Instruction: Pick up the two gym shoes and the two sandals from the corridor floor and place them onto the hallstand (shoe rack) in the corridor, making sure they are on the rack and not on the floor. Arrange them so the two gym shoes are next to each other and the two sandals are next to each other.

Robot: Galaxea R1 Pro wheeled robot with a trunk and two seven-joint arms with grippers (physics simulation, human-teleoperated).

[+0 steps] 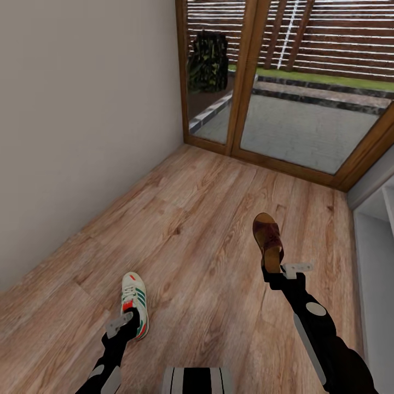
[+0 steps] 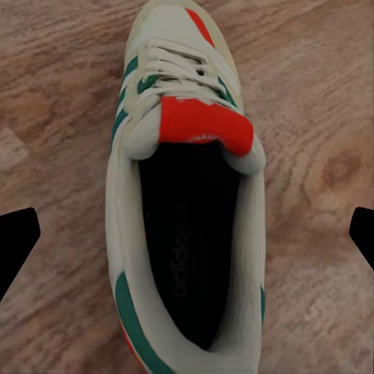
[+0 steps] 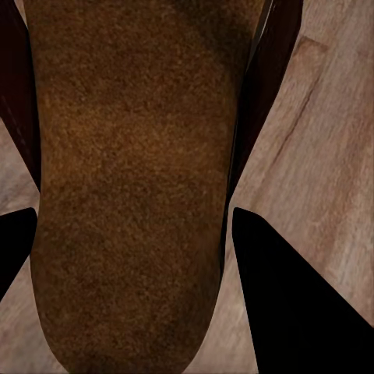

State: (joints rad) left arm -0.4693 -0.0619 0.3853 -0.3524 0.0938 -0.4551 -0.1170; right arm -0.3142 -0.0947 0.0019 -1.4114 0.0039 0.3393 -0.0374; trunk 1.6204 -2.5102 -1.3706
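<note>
The left tool stands wide around a gym shoe on the corridor floor. Farther off, the right tool pinches a sandal by its heel; that end grip could let it swing or slip.

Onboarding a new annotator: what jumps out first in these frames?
Two shoes at the arm tips: a white gym shoe with green stripes at the left gripper, and a brown sandal at the right gripper, its fingers flanking the heel. Behind them, wood floor runs to a glass door.
</note>
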